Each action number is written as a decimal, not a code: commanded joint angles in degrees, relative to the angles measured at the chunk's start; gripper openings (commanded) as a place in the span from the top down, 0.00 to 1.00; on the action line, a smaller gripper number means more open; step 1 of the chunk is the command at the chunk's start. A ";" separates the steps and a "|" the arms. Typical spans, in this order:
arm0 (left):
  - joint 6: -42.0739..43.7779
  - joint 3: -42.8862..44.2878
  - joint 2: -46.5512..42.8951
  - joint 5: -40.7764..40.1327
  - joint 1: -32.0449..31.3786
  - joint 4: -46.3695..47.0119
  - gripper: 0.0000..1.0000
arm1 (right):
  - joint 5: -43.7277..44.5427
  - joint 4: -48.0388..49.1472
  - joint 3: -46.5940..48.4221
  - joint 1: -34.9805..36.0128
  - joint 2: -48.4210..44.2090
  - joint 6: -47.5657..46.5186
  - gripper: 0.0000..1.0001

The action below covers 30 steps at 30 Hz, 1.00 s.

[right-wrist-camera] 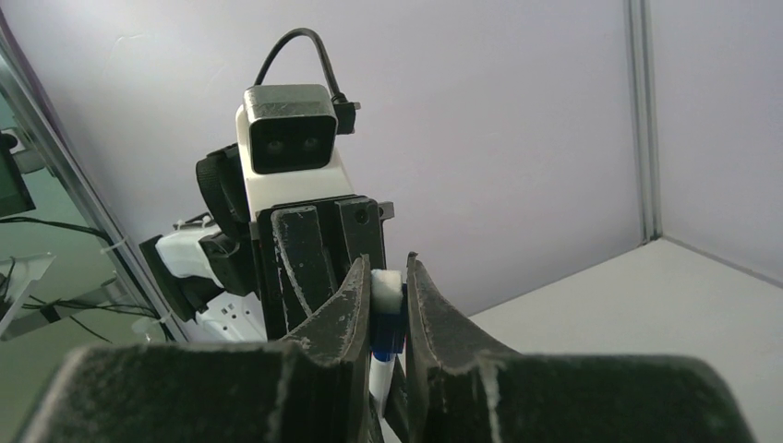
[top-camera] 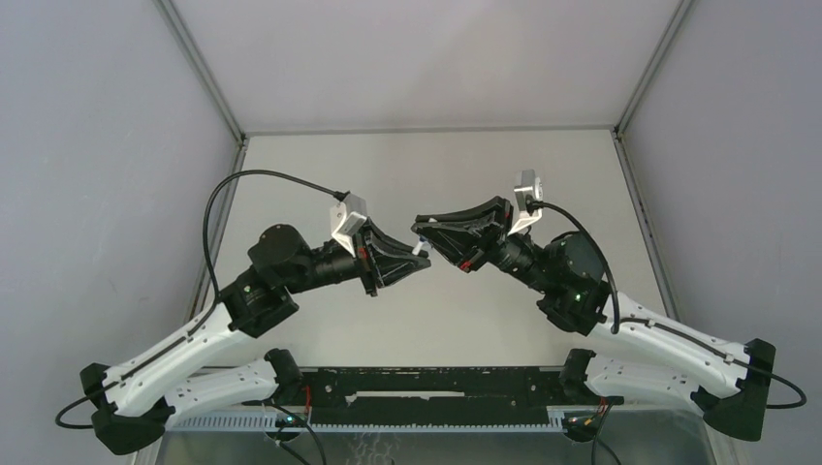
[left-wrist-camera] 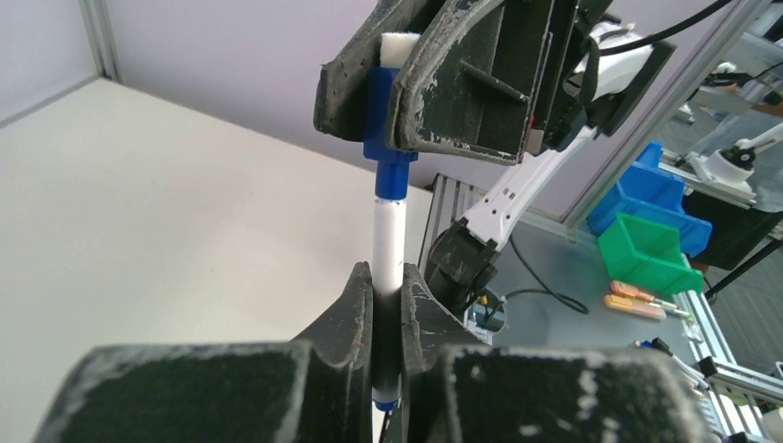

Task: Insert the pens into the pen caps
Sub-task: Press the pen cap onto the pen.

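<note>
Both grippers meet in mid-air over the middle of the table point(top-camera: 426, 165). My left gripper point(left-wrist-camera: 387, 277) is shut on a white pen point(left-wrist-camera: 388, 245), gripping its lower part, with a blue end showing below the fingers. The pen points straight at my right gripper point(right-wrist-camera: 387, 272), which is shut on a dark blue pen cap point(right-wrist-camera: 388, 323) with a white pad at its far end. In the left wrist view the pen's top end sits in the mouth of the pen cap point(left-wrist-camera: 386, 129). From above, only a small white bit of pen point(top-camera: 420, 249) shows between the left gripper point(top-camera: 423, 260) and the right gripper point(top-camera: 419, 229).
Grey walls and metal frame posts point(top-camera: 204, 73) close in the table on three sides. Past the table's edge, in the left wrist view, stand a blue bin point(left-wrist-camera: 646, 189) and a green bin point(left-wrist-camera: 651, 249). The arm bases and a black rail point(top-camera: 426, 387) line the near edge.
</note>
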 commanded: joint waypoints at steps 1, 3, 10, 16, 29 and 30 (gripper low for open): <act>1.41 7.99 -0.79 -6.61 1.78 13.69 1.00 | -9.72 -11.65 -7.47 2.85 6.46 -0.88 1.00; 2.13 8.55 -0.97 -7.13 2.36 13.16 1.00 | -10.71 -12.03 -7.72 3.60 7.73 -1.51 1.00; 0.71 8.73 -1.50 -6.16 5.45 14.80 1.00 | -11.53 -10.50 -10.03 6.22 10.49 -1.53 1.00; 0.85 9.43 -1.91 -6.49 6.95 15.35 1.00 | -12.29 -10.02 -14.17 6.63 10.98 -2.03 1.00; -0.06 10.88 -0.95 -5.94 8.76 17.88 1.00 | -11.38 -9.24 -16.20 12.54 17.21 -3.86 1.00; 0.05 11.00 -1.15 -6.04 8.90 17.74 1.00 | -11.35 -9.36 -16.51 12.80 17.25 -3.98 1.00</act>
